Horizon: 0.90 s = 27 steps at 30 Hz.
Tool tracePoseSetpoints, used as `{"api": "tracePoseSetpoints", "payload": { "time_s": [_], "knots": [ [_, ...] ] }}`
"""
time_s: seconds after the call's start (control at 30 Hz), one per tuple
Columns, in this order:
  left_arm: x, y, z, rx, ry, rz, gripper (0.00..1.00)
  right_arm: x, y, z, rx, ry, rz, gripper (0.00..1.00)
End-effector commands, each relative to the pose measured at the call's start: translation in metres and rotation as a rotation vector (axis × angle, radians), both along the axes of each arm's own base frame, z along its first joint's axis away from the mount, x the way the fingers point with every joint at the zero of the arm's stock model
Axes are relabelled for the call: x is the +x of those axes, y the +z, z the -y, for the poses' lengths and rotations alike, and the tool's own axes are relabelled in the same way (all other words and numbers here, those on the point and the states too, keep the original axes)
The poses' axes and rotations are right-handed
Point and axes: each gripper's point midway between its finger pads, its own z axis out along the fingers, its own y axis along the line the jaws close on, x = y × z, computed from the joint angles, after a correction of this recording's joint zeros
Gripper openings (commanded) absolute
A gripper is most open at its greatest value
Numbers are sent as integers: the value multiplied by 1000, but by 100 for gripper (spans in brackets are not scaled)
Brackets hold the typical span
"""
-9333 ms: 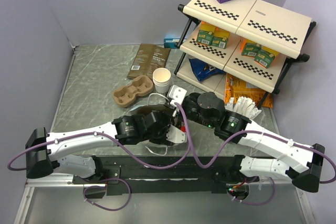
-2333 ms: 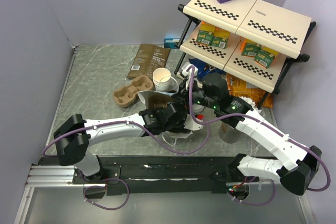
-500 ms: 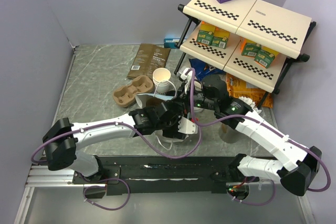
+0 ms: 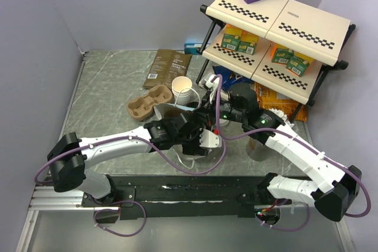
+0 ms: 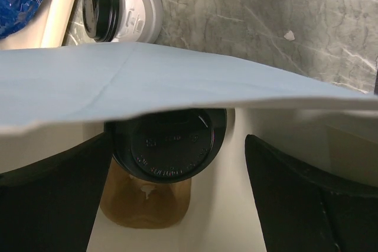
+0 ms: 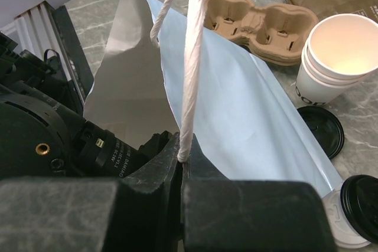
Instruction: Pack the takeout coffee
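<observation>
One takeout coffee [image 5: 166, 144], its black lid toward the camera, lies inside the pale blue paper bag [image 5: 142, 81] in a brown pulp carrier. My left gripper [image 5: 177, 149] is reaching into the bag and stands open, its dark fingers [image 5: 53, 193] wide on either side of the cup and clear of it. A second lidded coffee [image 5: 121, 9] lies on its side on the table beyond the bag. My right gripper [image 6: 184, 159] is shut on the bag's white twisted handle [image 6: 192, 57], holding the bag mouth [image 4: 176, 109] up.
A brown pulp carrier [image 6: 260, 22] and a stack of empty white cups [image 6: 336, 57] stand beyond the bag, with a loose black lid [image 6: 322, 131] beside them. A dark coffee pouch [image 4: 167, 67] lies further back. The checkered shelf rack [image 4: 277, 33] fills the right side.
My left gripper's jaws have spread wider inside the bag and the cup now sits free between them. The right gripper still holds the handle.
</observation>
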Motion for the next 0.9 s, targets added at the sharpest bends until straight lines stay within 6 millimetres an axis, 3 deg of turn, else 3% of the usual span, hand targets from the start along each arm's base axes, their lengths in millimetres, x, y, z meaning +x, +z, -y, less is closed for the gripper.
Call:
{"api": "tracePoseSetpoints", "payload": {
  "time_s": [0.0,0.87],
  "knots": [
    [2,28,1,-84,44,-23,98,-3,-17,8,-35,-10,-51,0],
    [8,52,-1,-168,52,-21,99,-1,-19,1,-37,10,-79,0]
  ]
}}
